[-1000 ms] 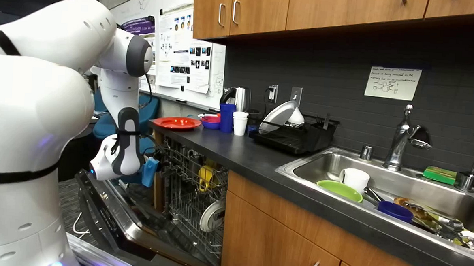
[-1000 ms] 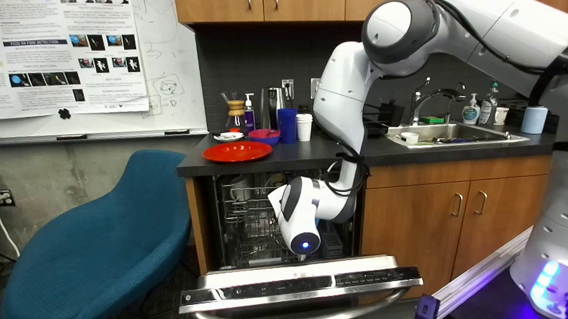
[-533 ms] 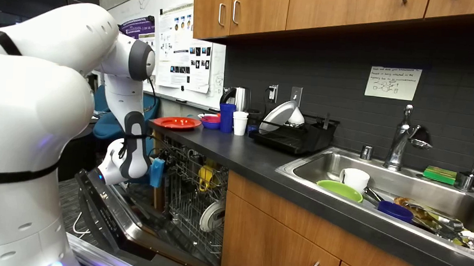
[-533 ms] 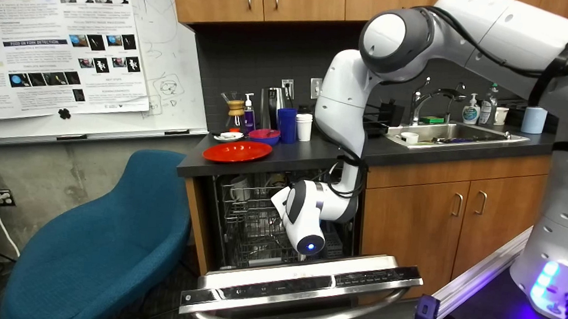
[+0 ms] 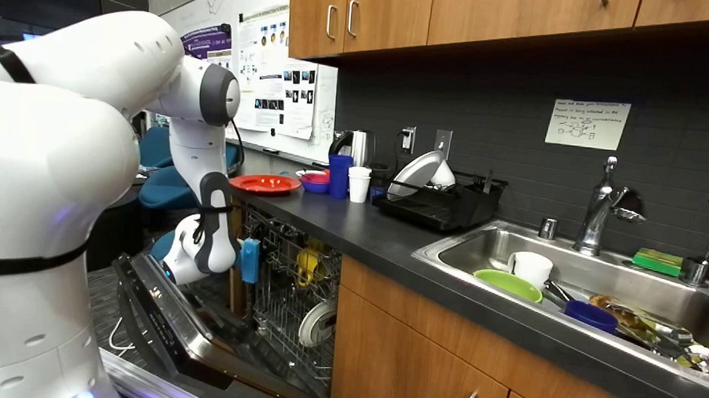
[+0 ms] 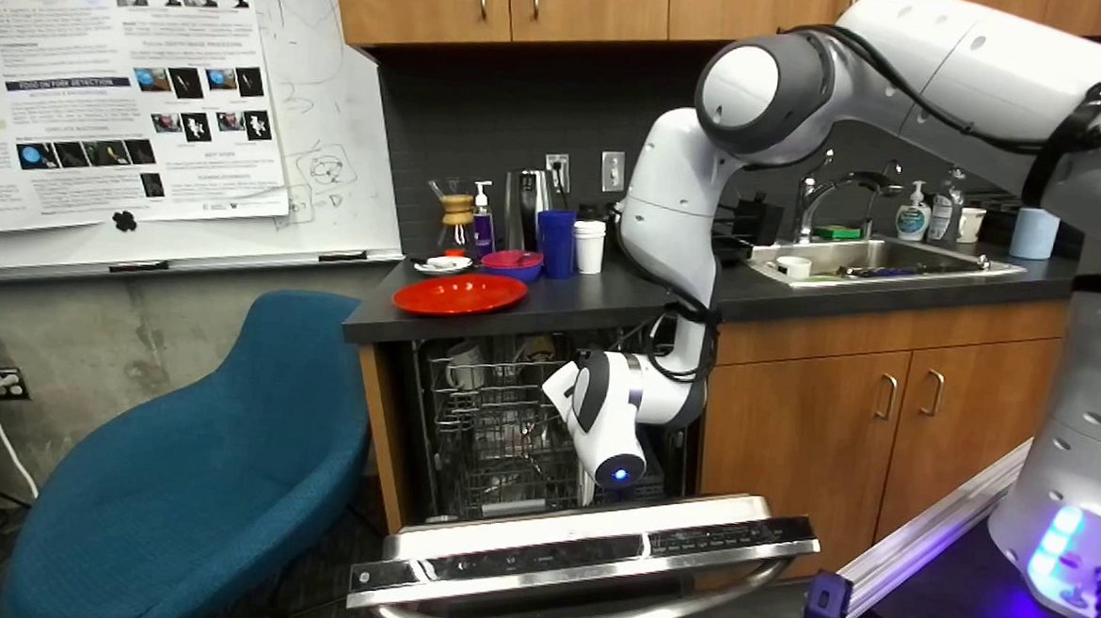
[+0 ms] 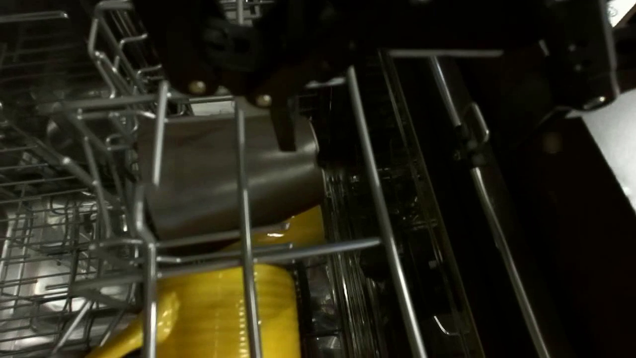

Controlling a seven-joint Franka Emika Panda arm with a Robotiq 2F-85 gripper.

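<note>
Upper rack (image 7: 245, 214) is made of silvery wire, with slim straight rods, short bent ends and small loops. A grey-brown vessel (image 7: 206, 174) and a yellow mug (image 7: 223, 313) show through its wires in the wrist view. It sits above and behind the lowered dishwasher door (image 6: 585, 556), seen so in both exterior views. Its front faces out over the door, and its front edge runs roughly alongside the door's top edge; depth is largely hidden, so the long axis cannot be fixed. Claw (image 7: 412, 134) stands above the door, at the rack's front. It is released, jaws spread wide, one largely lost in shadow, with a rack wire visible between them. Contact with the wires cannot be confirmed.
</note>
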